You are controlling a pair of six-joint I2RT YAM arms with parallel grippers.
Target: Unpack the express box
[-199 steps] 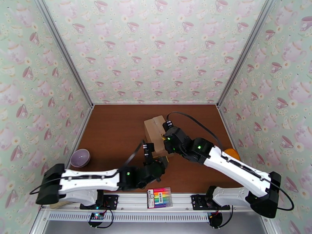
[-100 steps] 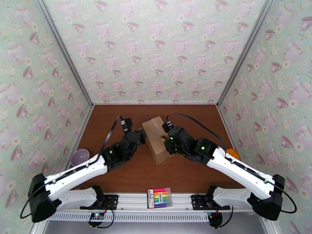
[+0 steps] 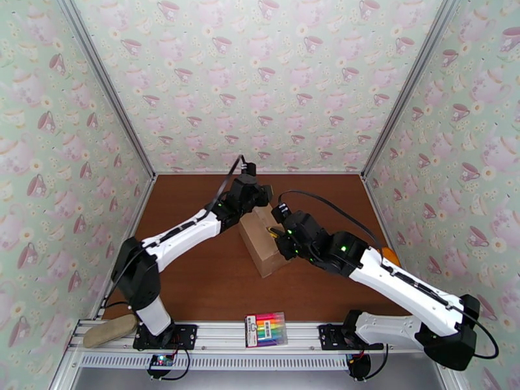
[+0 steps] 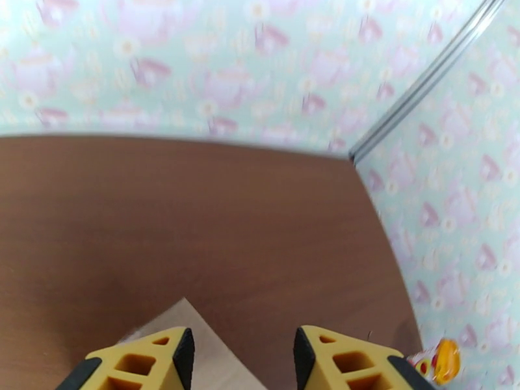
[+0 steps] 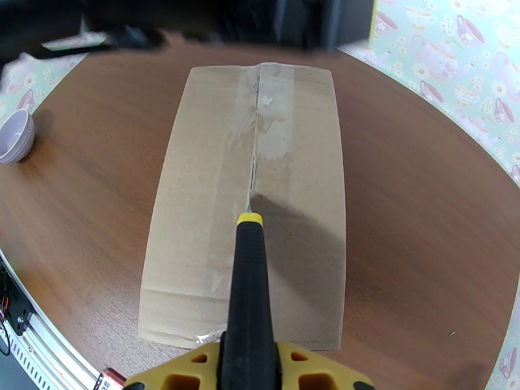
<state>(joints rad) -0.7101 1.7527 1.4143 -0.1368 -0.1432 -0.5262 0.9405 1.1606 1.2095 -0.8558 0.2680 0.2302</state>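
The express box (image 3: pixel 261 245) is a tan carton lying mid-table, flaps closed, with a clear-taped seam (image 5: pixel 257 134) along its top. My right gripper (image 3: pixel 281 233) hovers over the box's right side, shut on a black-handled cutter (image 5: pixel 249 287). The cutter's yellow tip rests on the seam near the middle of the lid. In the right wrist view the gripper (image 5: pixel 250 362) sits at the bottom edge. My left gripper (image 3: pixel 259 194) hangs over the box's far end, open, nothing between its yellow fingers (image 4: pixel 153 355). A box corner (image 4: pixel 188 326) shows just below them.
A rainbow marker pack (image 3: pixel 266 329) lies on the front rail. A purple bowl (image 5: pixel 13 132) sits near the left wall. An orange object (image 3: pixel 390 255) lies by the right wall, and a tan object (image 3: pixel 109 330) at the front left corner. Patterned walls enclose the table.
My left arm has swung from the near side round the left of the box to its far end. The right gripper with the cutter has stayed over the box.
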